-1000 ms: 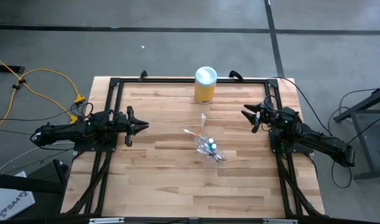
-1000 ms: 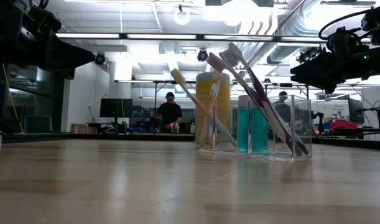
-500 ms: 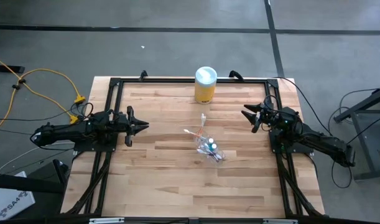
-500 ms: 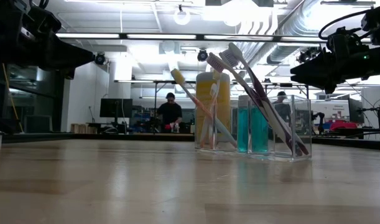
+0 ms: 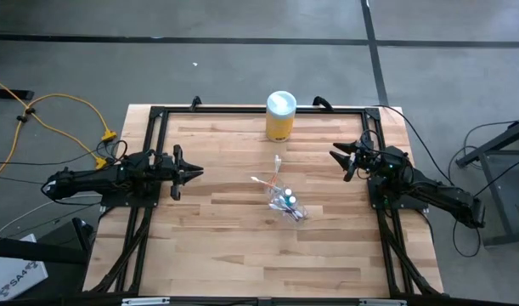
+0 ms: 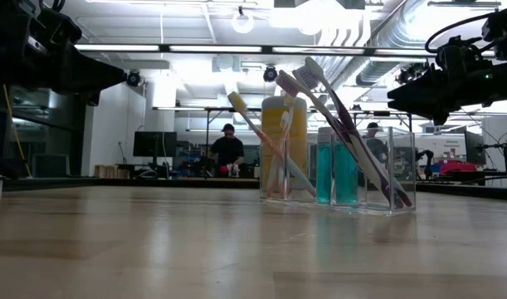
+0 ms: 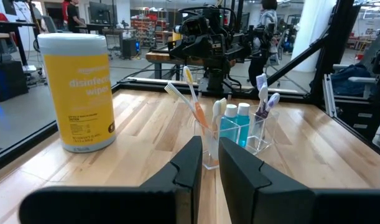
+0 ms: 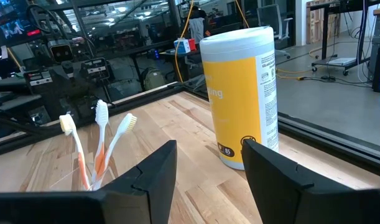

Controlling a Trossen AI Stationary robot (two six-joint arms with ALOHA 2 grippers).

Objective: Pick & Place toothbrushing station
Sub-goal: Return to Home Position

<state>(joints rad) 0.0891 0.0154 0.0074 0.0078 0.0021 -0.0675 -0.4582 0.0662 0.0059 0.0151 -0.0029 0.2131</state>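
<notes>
Counter (image 5: pixel 217 246): I am looking straight down on a pale wood-plank top inside a black frame

Left pincer (image 5: pixel 198 172): it hangs over the left side of the counter and points towards the middle, well apart from everything on the wood; through its wrist camera I see the two dark fingers (image 7: pixel 190 162) almost together, with only a thin slit between them and nothing held

Right pincer (image 5: pixel 340 164): it hangs over the right side, pointing in towards the middle, also well apart from the things; its fingers (image 8: pixel 155 168) stand wide apart with only air between them

Toothbrushing station (image 5: pixel 284 202): a clear holder with several compartments in a row, upright near the middle of the counter, between the two arms and a little nearer the right one

Orange toothbrushes (image 6: pixel 257 133): they lean heads-up in the end compartment nearer the canister

Blue tubes (image 6: pixel 336 170): two, upright in the middle compartments

Purple and pink toothbrushes (image 6: pixel 344 124): they slant in the opposite end compartment, with the bristles well above the rim

Yellow canister (image 5: pixel 280 116): it has a white lid and stands at the far edge of the counter, apart from the station

Person (image 6: pixel 228 151): stands at a bench far behind the counter, seen in the low view
</notes>
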